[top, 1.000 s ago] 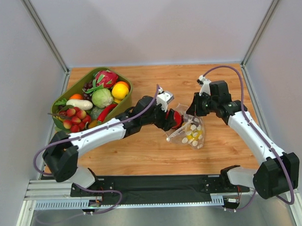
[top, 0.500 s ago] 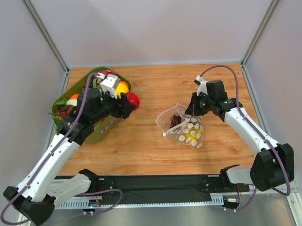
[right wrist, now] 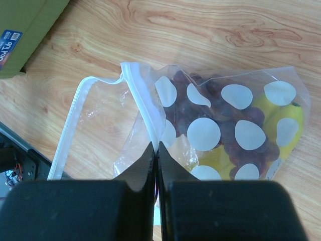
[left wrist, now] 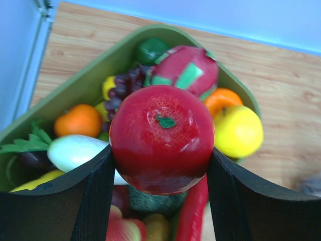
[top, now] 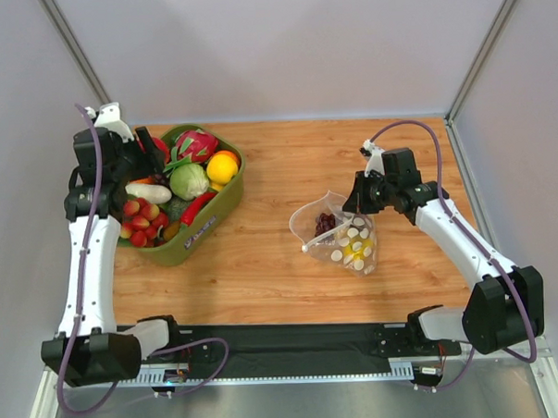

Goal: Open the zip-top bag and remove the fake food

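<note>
The left gripper (left wrist: 160,168) has swung away from the middle of the table (top: 263,274) and over to the bin (top: 202,233) at ten o'clock. It is squeezed tight on a red tomato (left wrist: 161,131), right above the other toys. I think it should dip lower, find a gap, then open wide so the tomato does not roll out. At three o'clock the bag (top: 344,245) lies with its mouth open, and grapes (right wrist: 223,150) and a yellow fruit (right wrist: 295,116) are inside. The right gripper (right wrist: 155,150) has not moved and pinches the bag's rim. It should hold on.
</note>
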`<state>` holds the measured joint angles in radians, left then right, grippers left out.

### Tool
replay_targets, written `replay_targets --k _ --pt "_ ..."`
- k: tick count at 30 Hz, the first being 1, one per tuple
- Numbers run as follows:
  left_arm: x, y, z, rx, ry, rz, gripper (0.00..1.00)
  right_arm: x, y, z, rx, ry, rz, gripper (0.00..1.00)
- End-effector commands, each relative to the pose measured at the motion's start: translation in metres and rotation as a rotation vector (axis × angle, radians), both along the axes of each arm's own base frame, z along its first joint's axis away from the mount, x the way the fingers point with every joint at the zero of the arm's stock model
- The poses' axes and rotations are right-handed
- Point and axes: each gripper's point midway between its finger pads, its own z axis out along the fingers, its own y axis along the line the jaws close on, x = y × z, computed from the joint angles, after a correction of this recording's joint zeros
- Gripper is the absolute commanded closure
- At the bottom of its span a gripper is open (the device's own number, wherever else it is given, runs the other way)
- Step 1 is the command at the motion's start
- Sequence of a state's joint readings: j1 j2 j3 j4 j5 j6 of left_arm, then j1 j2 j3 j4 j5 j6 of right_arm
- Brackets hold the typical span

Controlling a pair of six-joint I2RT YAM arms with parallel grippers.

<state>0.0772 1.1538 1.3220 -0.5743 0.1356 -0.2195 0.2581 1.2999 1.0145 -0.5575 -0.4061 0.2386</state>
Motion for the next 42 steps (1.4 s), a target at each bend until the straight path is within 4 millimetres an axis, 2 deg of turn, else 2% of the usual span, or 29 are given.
replay_targets --k 1,4,5,6,9,14,18,26,27,34,38,39,42 --pt "0.019 0.023 -0.001 0.02 0.014 0.037 0.97 0.01 -0.001 0.019 0.008 -0.072 0.0 1.0" --pt "0.039 0.043 -0.014 0.049 0.025 0.088 0.97 0.01 -0.001 0.021 0.008 -0.077 0.001 1.0" --pt "0.044 0.049 -0.012 0.062 0.02 0.102 0.97 0.01 -0.001 0.021 0.008 -0.076 -0.001 1.0" --pt "0.053 0.054 -0.024 0.069 0.061 0.106 0.97 0.009 -0.001 0.02 0.008 -0.076 -0.001 1.0" --pt "0.064 0.072 -0.032 0.104 0.093 0.158 0.97 0.006 -0.003 0.02 0.003 -0.075 -0.002 1.0" --pt "0.082 0.088 -0.036 0.136 0.083 0.192 0.97 0.003 -0.007 0.018 0.0 -0.073 -0.009 1.0" --pt "0.096 0.092 -0.063 0.146 0.154 0.174 0.94 0.002 -0.008 0.019 -0.002 -0.077 -0.01 1.0" --pt "0.101 0.095 -0.095 0.133 0.229 0.178 0.63 0.002 -0.01 0.021 -0.001 -0.081 -0.013 1.0" --pt "0.102 0.094 -0.097 0.133 0.233 0.175 0.52 0.002 -0.01 0.021 0.0 -0.08 -0.014 1.0" --pt "0.096 0.091 -0.087 0.126 0.216 0.176 0.18 0.002 -0.01 0.02 0.002 -0.079 -0.014 1.0" --pt "0.086 0.09 -0.084 0.126 0.22 0.177 0.12 0.002 -0.008 0.02 0.009 -0.075 -0.011 1.0" --pt "0.084 0.089 -0.084 0.121 0.22 0.178 0.01 0.002 -0.008 0.02 0.009 -0.076 -0.009 1.0" --pt "0.078 0.084 -0.085 0.11 0.228 0.163 0.01 0.001 -0.008 0.019 0.009 -0.075 -0.009 1.0"
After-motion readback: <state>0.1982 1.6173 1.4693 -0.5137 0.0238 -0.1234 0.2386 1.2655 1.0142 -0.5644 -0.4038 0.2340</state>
